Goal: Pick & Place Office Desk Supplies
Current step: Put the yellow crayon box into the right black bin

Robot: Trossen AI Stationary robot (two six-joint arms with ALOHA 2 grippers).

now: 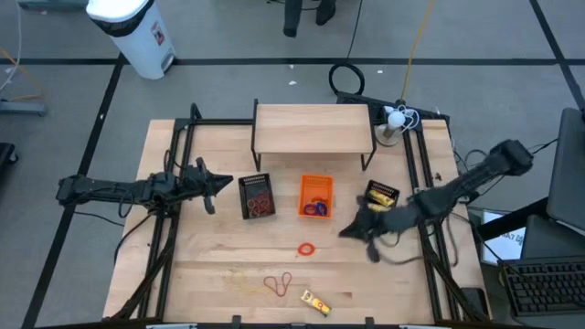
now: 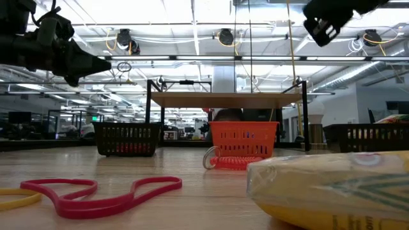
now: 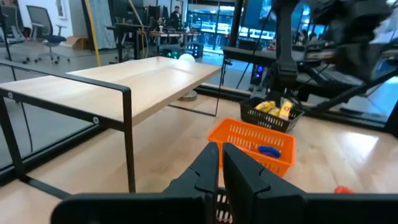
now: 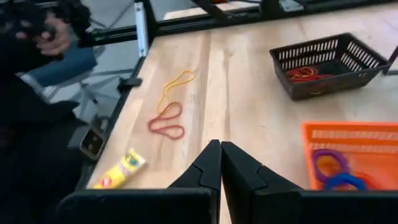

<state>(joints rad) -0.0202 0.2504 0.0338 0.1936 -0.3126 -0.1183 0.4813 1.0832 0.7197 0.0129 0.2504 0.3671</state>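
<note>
I see both empty grippers pinched closed mid-frame: left gripper [image 1: 222, 182] beside the black mesh basket [image 1: 257, 196], right gripper [image 1: 348, 229] below-right of the orange plastic basket [image 1: 316, 196].

Place: an open-plan robotics lab or office floor.
Ceiling: rows of strip lights [image 2: 192, 29] ran over exposed ducting.
Background: desks, office chairs [image 3: 43, 28] and monitors stood beyond the wooden table [image 1: 210, 265].
Floor: grey, marked with dark tape lines [image 1: 101, 105].

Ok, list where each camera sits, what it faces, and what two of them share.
High: overhead, straight down; both arms, table.
Low: tabletop level, facing the room; red band close, arms overhead.
Left wrist: past the shut left tool toward the orange basket.
Right wrist: past the shut right tool; shares that basket.
</note>
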